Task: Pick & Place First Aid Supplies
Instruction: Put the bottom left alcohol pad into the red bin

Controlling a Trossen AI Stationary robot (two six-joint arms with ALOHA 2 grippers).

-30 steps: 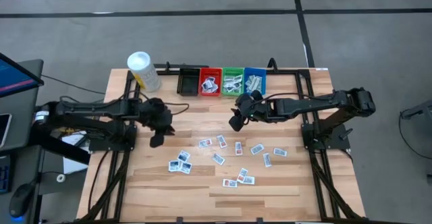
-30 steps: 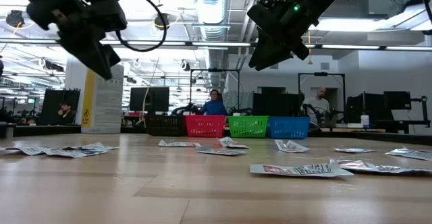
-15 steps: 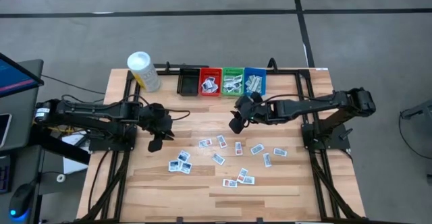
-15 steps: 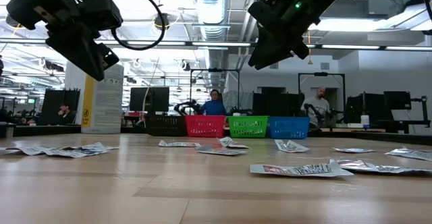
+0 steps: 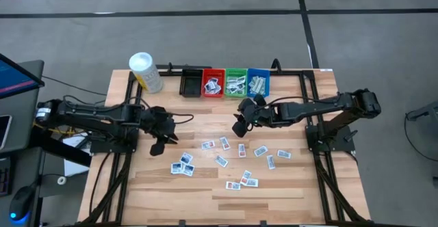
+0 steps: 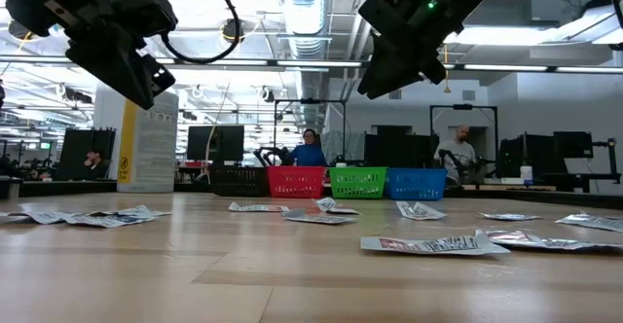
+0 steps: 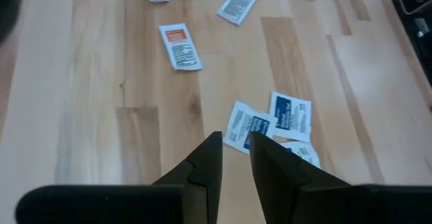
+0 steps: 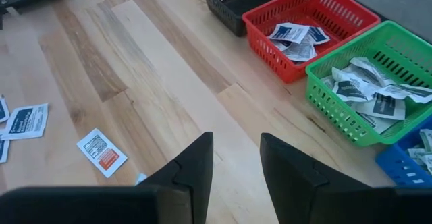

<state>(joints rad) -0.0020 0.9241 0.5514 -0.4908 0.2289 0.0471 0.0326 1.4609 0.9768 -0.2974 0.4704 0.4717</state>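
Note:
Several first aid supplies, small flat white packets, lie scattered on the wooden table's near middle. My left gripper hangs open and empty above the table, left of the packets. In its wrist view, blue-printed packets lie just beyond the fingertips. My right gripper hovers open and empty in front of the bins, above bare wood. Both grippers hang high over the table in the low view, left and right.
Black, red, green and blue bins stand in a row at the far edge; the red, green and blue hold packets. A white-capped yellow bottle stands far left. People sit beyond the table.
My left arm has swung slightly toward the table's near edge, staying above the table with the same finger gap. The packets lie where they were.

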